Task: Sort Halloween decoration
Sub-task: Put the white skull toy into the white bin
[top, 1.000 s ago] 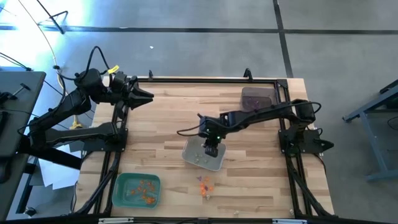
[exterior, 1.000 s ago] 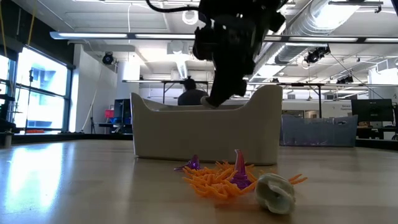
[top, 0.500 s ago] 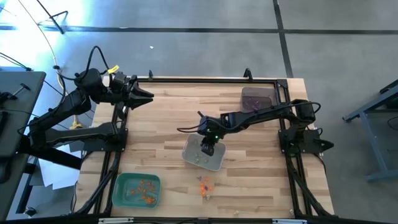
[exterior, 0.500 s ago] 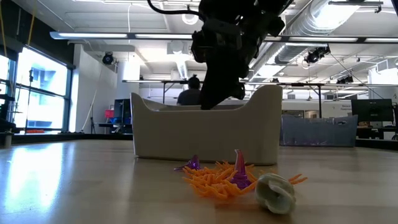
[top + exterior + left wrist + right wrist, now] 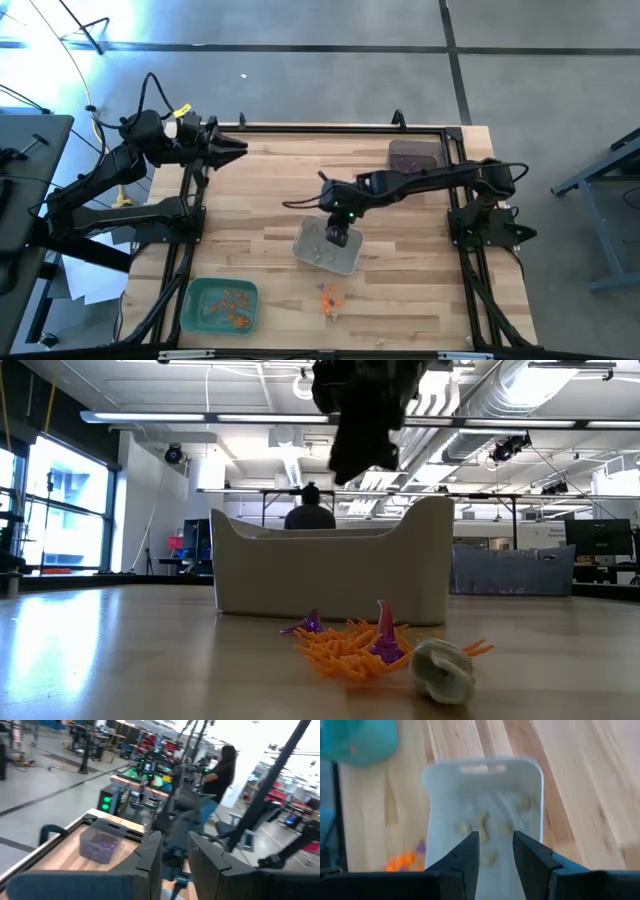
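High view: the right gripper (image 5: 339, 236) hangs over the grey tray (image 5: 327, 246), landmark for these notes. Pale trinkets (image 5: 322, 254) lie inside it. A small unsorted heap of orange and purple decorations (image 5: 330, 297) sits on the table just beyond the tray's near edge. The green tray (image 5: 220, 305), with orange pieces, is well off to the grey tray's left; the dark tray (image 5: 414, 157) stands far behind it on the right. The left gripper (image 5: 232, 150) waits at the table's back-left, well clear.

Low view: the right gripper (image 5: 362, 430) is above the grey tray's wall (image 5: 330, 575), nothing visible in it. In front of that wall lie the orange spiky pieces (image 5: 345, 645), a purple cone (image 5: 385, 632) and a pale skull-like trinket (image 5: 443, 669).

Left wrist view: fingers (image 5: 150, 857) stand slightly apart, empty, pointing across at the purple-filled dark tray (image 5: 102, 842).

Right wrist view: fingers (image 5: 468, 857) apart with nothing between, directly over the pale pieces (image 5: 481, 827) — likely a drop just made, by colour.
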You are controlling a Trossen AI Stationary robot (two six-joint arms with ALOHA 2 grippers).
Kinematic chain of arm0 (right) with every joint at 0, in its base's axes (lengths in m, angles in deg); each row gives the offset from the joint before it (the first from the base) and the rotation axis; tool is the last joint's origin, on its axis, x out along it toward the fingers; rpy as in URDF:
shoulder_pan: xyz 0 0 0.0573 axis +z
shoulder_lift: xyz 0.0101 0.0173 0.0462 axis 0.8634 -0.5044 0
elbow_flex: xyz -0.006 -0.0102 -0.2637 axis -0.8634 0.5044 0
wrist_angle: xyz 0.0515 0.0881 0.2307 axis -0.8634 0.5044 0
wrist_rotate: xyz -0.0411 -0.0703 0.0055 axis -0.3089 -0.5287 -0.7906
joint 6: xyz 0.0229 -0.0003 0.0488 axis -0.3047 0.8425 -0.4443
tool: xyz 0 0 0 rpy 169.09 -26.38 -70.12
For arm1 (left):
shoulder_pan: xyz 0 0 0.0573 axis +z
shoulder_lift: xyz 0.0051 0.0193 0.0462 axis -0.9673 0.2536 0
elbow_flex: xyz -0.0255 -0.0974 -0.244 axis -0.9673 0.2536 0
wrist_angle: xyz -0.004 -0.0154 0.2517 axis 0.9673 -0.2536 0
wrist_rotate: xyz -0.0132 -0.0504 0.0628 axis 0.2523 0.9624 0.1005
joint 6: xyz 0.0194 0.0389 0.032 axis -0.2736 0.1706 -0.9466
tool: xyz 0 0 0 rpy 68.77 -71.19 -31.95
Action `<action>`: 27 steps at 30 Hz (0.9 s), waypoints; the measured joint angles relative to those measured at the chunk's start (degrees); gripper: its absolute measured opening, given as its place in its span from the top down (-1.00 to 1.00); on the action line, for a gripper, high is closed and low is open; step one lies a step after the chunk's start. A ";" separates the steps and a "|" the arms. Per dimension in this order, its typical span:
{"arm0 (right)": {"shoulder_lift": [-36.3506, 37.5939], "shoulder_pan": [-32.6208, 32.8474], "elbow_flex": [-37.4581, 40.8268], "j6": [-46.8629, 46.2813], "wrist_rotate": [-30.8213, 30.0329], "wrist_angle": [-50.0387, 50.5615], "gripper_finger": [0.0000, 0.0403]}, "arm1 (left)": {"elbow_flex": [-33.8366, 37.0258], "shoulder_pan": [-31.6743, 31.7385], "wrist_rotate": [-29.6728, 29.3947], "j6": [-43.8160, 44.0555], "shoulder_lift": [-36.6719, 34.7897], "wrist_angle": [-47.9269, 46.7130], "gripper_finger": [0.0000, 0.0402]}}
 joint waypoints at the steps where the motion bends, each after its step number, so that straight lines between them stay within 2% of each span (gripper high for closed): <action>1: -0.07 0.39 -1.39 0.03 -0.67 2.66 0.43 | 0.00 0.00 -0.78 0.02 0.00 -0.02 0.62; 8: -0.17 4.59 -12.10 -5.08 -0.78 28.17 0.43 | 0.00 0.00 -1.30 -0.05 0.00 0.01 0.62; 12: -0.15 8.04 -18.69 -12.97 4.97 38.92 0.43 | 0.00 0.00 -1.32 -0.05 0.00 0.01 0.62; 15: -0.11 12.01 -21.91 -20.21 6.43 42.29 0.43 | 0.00 0.00 -1.32 0.47 0.00 0.04 0.62; 18: -0.13 16.75 -22.48 -27.42 5.42 41.87 0.43 | 0.00 0.00 -1.32 2.87 0.00 0.01 0.62; 22: -0.17 23.70 -20.20 -35.65 2.34 36.51 0.43 | 0.00 -0.02 -1.30 5.61 0.00 0.01 0.62; 27: -0.17 31.25 -13.01 -46.30 -0.95 21.32 0.43 | 0.00 0.00 -1.31 8.21 0.00 -0.03 0.62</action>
